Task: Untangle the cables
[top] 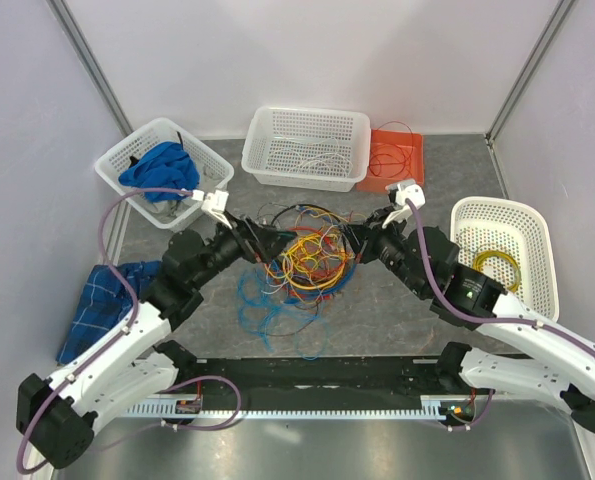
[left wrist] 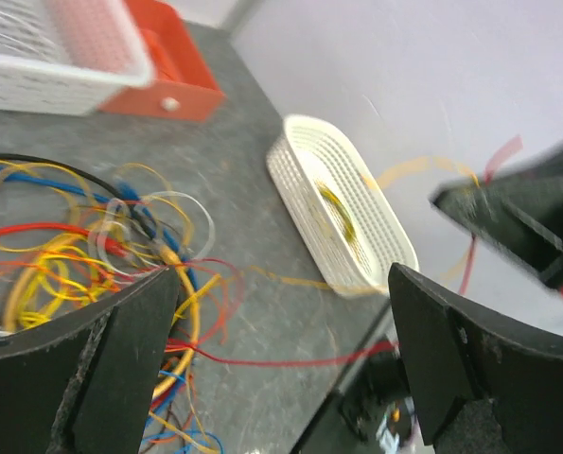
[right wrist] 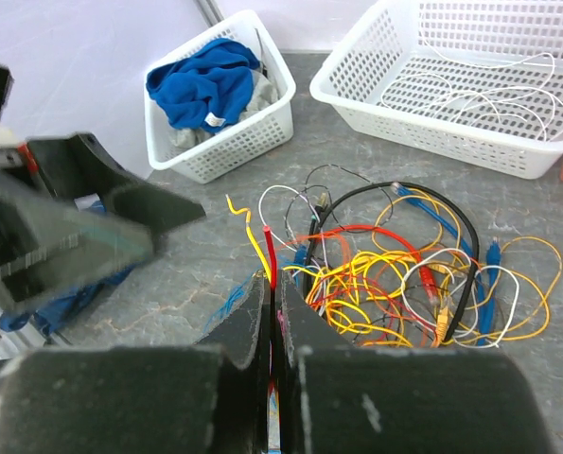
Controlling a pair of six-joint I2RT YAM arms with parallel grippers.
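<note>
Red strand of the cables (right wrist: 391, 276) stands upright, pinched in the right gripper (right wrist: 272, 295); left gripper (left wrist: 283, 288) gapes wide.

White arm links (top: 107, 360); black jaws; purple-grey hoses (top: 137, 192)

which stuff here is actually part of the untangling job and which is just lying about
Job:
cables, tangled mid-table
red cable, pinched in the right tool
left tool, open at their left edge

Lying about:
blue cloth in a white basket
checked cloth at the table's left edge
</note>
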